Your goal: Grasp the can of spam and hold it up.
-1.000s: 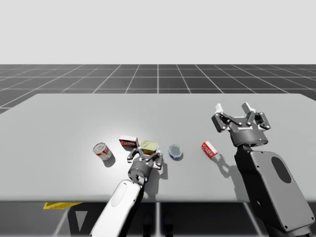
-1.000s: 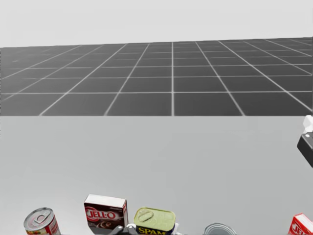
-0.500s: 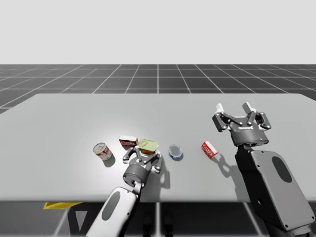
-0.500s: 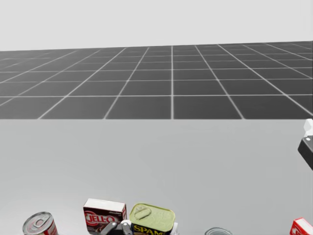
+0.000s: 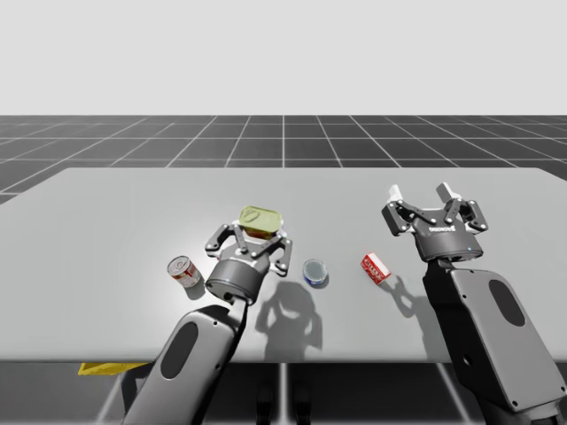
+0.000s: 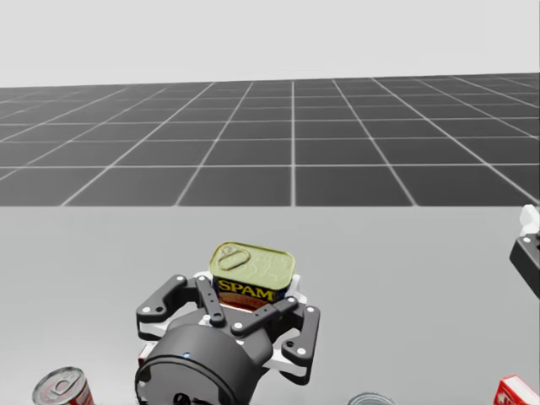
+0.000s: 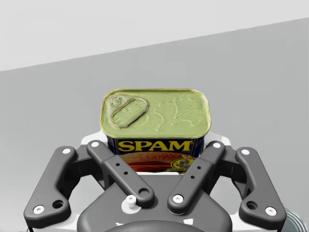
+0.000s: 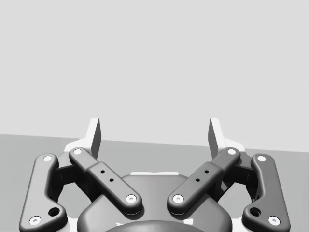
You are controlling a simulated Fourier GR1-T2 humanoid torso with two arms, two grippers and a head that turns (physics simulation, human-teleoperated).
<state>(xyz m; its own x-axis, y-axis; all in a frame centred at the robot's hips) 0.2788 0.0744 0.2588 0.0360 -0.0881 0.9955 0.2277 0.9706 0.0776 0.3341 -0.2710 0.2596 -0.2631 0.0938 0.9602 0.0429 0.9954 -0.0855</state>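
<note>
Yellow-green metal, with a pull ring pressed into it, forms the lid of the rectangular can [image 7: 155, 121], the thing the task asks for. In the left wrist view it stands upright between the fingers of my left gripper [image 7: 155, 162], lid upward and its dark blue front facing the camera. The two fingers press on its short sides from left and right, spread about as wide as the can is long, so the gripper has a firm hold on it.

In the high view my left arm comes in from the bottom left and carries the rectangular can [image 5: 260, 217] above the grey table [image 5: 133, 204]. The arm's dark shadow falls on the table surface just beside it, which suggests the can is lifted clear. On the table below lie a red and white round can [image 5: 185, 271], a small blue round tin [image 5: 314, 271] and a small red box [image 5: 376, 266], each apart from the others.

My right gripper [image 5: 419, 197] is raised over the table's right side with its fingers spread wide and nothing between them.

By my judgement the grasp is done and the can is off the table. What is left, if anything, is a little more height and a steady hold, without the can slipping or tilting
</note>
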